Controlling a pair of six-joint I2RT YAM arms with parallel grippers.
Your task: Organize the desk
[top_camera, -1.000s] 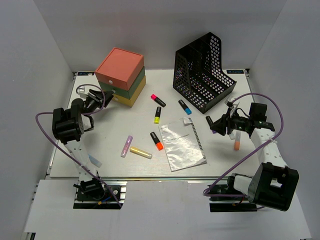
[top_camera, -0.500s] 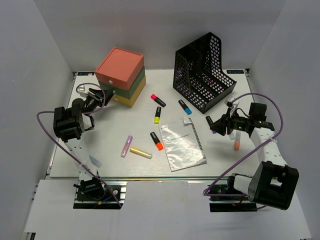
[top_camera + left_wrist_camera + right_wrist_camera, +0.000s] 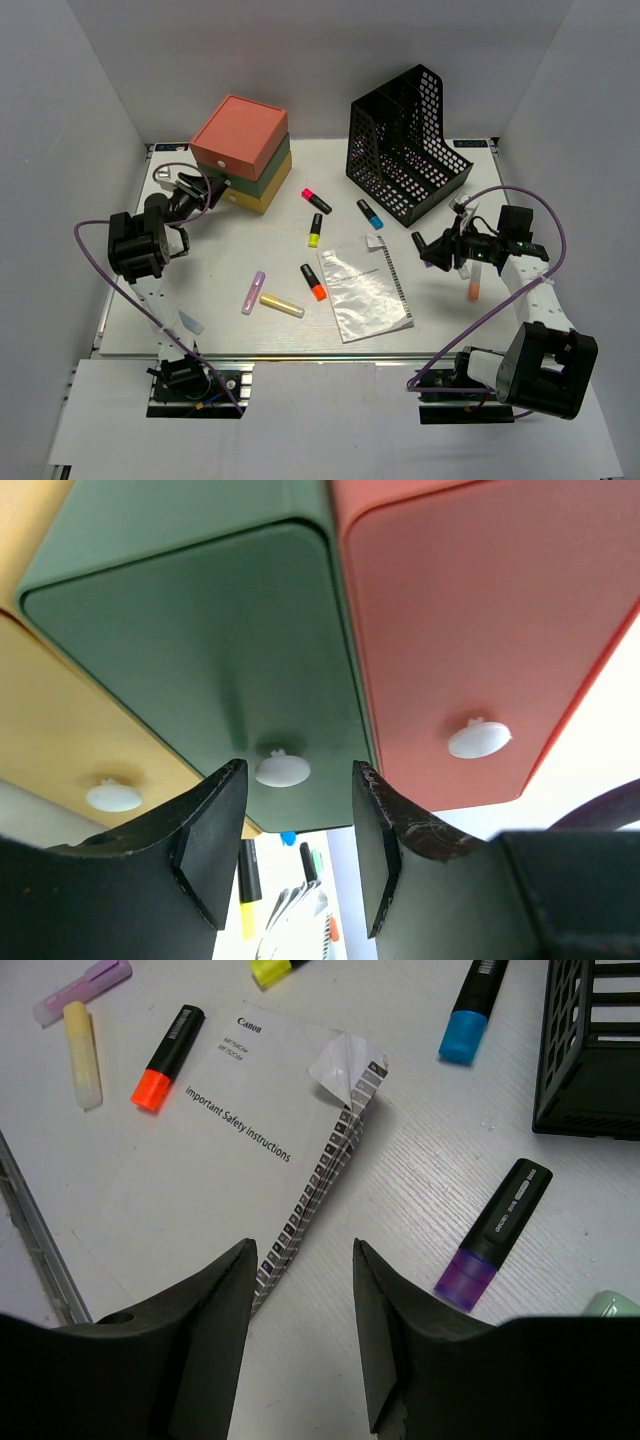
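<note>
So it's early days on the tidying, I'd say. Loose stuff is scattered all over the white table (image 3: 230, 250): highlighters in a bunch of colours, plus a safety booklet (image 3: 200, 1180) lying flat around the middle with one corner curling up.

The step in hand looks like getting a drawer open. The left claw (image 3: 297, 820) is right up against the front of the stacked drawer box (image 3: 240, 150) at the far left. Its jaws are spread, one on each side of the little white knob (image 3: 282, 769) on the green drawer (image 3: 200, 640), the middle one of the three. It's not pinching anything yet; there's a visible gap on both sides of the knob. My guess is the next move is to close squarely on that knob and pull straight back toward the near side. It's a small, rounded thing, so a sloppy pinch could just slip off.

The left arm goes up from its base at the near left, bends at the elbow, and the forearm reaches out to the far side, toward the box front.

The right arm arcs up from the near right and reaches left. The right claw (image 3: 303, 1290) is released too, holding nothing. It hangs over bare table between the booklet's edge and a purple highlighter (image 3: 495, 1232), just near of the black mesh file holder (image 3: 405, 150). Either one looks like a candidate for grabbing, can't tell which.
</note>
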